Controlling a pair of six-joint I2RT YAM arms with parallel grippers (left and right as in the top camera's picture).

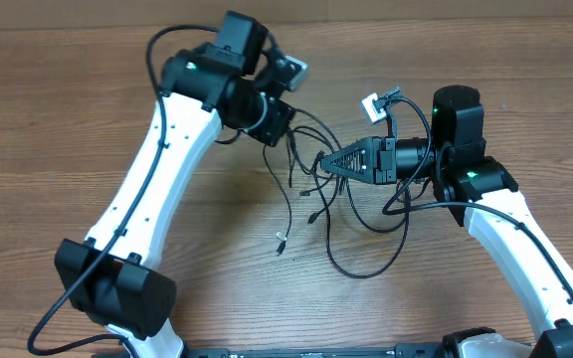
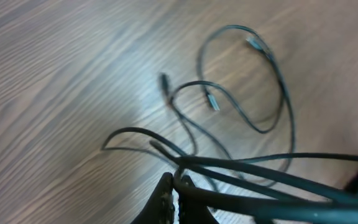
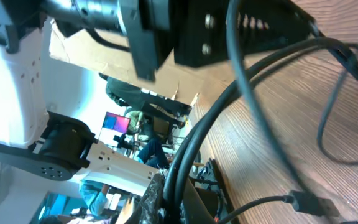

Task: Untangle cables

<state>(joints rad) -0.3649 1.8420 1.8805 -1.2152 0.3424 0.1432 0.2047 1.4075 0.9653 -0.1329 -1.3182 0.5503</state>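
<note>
The cables (image 1: 311, 189) are thin black cords in a loose tangle held up above the wooden table between the arms, with a loop (image 1: 366, 270) trailing toward the front and small plug ends (image 1: 280, 239) free. My left gripper (image 1: 288, 137) reaches down at the tangle's upper left. In the left wrist view its fingertips (image 2: 166, 186) are shut on cable strands (image 2: 241, 168) that run off to the right, with loose loops and plugs (image 2: 213, 102) beyond. My right gripper (image 1: 328, 165) points left into the tangle. In the right wrist view it (image 3: 166, 190) is shut on two strands (image 3: 197, 137).
The wooden table (image 1: 88, 119) stretches bare to the left and back. Thicker black arm cables (image 1: 406, 204) arc beside the right arm and over the left arm (image 1: 157, 50). The left arm's black wrist (image 3: 185, 31) hangs close above the right gripper's strands.
</note>
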